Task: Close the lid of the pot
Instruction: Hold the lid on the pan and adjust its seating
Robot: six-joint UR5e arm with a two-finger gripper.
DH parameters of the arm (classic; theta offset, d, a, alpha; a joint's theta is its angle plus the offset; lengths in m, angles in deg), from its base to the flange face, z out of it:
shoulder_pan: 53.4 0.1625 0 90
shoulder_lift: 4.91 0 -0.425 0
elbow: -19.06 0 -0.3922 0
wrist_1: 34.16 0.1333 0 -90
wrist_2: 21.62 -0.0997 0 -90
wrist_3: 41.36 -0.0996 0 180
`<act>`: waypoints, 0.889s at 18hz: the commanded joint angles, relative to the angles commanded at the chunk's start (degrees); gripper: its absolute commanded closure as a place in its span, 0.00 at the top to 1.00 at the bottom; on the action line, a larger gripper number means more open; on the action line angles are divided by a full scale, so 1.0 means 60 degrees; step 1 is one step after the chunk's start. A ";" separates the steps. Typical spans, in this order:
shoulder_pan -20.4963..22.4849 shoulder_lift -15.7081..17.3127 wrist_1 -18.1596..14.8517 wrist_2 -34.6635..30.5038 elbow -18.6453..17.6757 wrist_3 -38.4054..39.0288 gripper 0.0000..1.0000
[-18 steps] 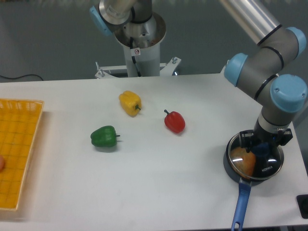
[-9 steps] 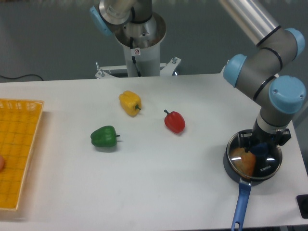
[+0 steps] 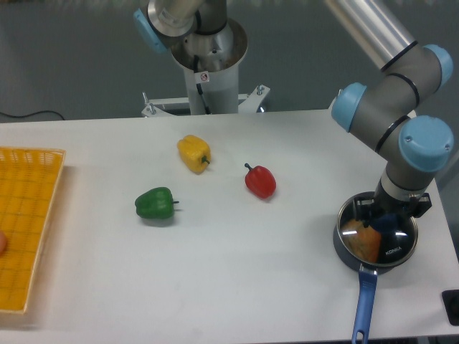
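White tabletop (image 3: pixel 237 287) spans nearly the whole view, with the arm's base mounted behind its far edge.

The arm (image 3: pixel 401 107), grey with light blue joint caps, descends from the upper right and ends directly above the pot near the right edge of the tabletop.

Yellow mesh basket (image 3: pixel 25 229) lies against the left edge, partly cut off by the frame. A small pale orange object shows at its cut-off left side; what it is cannot be told.

The pot (image 3: pixel 343 247), black and round, stands close to the near right corner of the tabletop. Its blue handle (image 3: pixel 363 304) points toward the near edge and reaches almost to it.

The lid (image 3: pixel 384 251), clear glass with a thin metal rim and small white lettering, lies over the mouth of the pot, rim roughly matching rim. Whether it is fully seated cannot be told. An orange item (image 3: pixel 361 240) is visible through the glass, on the left side inside the pot.

The gripper (image 3: pixel 387 215) stands over the centre of the lid, fingers pointing down on either side of the dark blue knob (image 3: pixel 388 221). Whether the fingers are clamped on the knob or slack around it cannot be told.

Green pepper (image 3: pixel 155 203) lies left of the tabletop's centre. Yellow pepper (image 3: pixel 193 153) lies toward the far edge, well apart from the green one. Red pepper (image 3: pixel 260 180) lies near the centre, well apart from the pot.
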 joint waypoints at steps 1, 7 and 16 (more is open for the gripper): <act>0.0014 0.0000 0.0000 0.0000 0.0000 0.0000 0.57; 0.0000 0.0000 0.0015 0.0000 -0.0015 -0.0146 0.79; -0.0015 0.0073 0.0234 -0.0087 -0.0161 -0.0234 0.92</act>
